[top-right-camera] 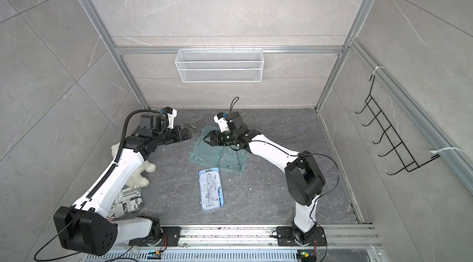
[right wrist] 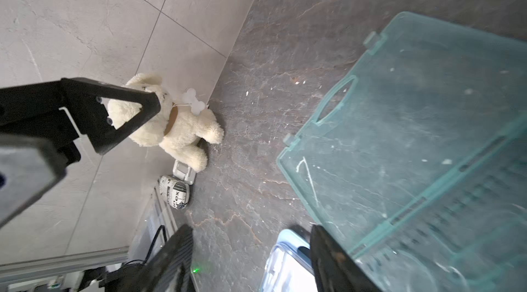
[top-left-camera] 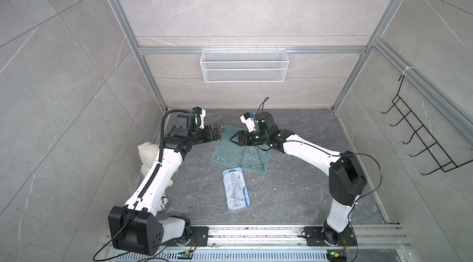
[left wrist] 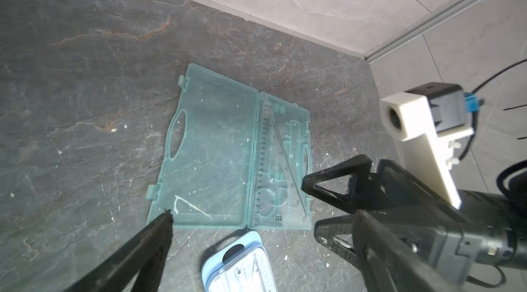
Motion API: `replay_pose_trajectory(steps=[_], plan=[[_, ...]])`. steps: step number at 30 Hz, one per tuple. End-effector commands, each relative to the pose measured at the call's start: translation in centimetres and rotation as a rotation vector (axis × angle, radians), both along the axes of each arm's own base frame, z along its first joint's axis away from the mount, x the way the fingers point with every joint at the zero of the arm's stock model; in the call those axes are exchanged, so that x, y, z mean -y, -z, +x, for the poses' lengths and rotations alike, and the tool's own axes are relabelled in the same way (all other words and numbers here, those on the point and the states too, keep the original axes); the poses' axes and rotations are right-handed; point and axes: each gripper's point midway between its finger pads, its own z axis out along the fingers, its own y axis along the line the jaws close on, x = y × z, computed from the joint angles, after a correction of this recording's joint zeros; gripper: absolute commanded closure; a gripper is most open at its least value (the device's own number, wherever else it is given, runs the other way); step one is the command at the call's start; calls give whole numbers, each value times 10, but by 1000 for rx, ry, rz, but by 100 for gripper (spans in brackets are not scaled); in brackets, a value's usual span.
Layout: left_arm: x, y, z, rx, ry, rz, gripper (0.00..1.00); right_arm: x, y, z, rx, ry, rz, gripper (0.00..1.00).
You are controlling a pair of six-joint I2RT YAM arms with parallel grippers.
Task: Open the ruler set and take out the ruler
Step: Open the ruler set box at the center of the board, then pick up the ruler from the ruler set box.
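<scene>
Surface [top-left-camera: 294,186]: dark stone, carrying both cases.
Ruler set [top-left-camera: 223,152]: teal, lying open flat mid-surface.
Blue case [top-left-camera: 235,189]: just in front of it.
Right pincer [top-left-camera: 231,139]: spread, empty, above the ruler set.
Left pincer [top-right-camera: 192,130]: spread wide, empty, near the lid's far corner.
Ruler [left wrist: 263,148]: inside the tray half, along the hinge.

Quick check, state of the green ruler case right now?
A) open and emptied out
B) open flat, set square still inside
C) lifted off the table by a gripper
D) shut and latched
B: the green case lies spread open flat on the table, and the clear set square still sits in its tray half.
</scene>
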Motion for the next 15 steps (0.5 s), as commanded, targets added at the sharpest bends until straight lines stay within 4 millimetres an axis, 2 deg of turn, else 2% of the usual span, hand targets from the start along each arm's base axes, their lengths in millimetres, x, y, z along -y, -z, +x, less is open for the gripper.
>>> replay_pose_trajectory(steps=[1, 4, 7, 10, 15], plan=[[20, 1, -17, -4, 130, 33, 0, 51, 10, -8, 58, 96, -211, 34], [37, 14, -32, -8, 197, 118, 0, 93, 31, -16, 50, 192, -391, 37], [51, 32, -46, -51, 273, 255, 1, 121, 59, -26, -15, 221, -552, 40], [56, 47, -53, -94, 294, 304, 1, 126, 89, -33, -87, 211, -618, 44], [68, 61, -54, -151, 315, 246, 0, 125, 123, -32, -143, 206, -677, 47]])
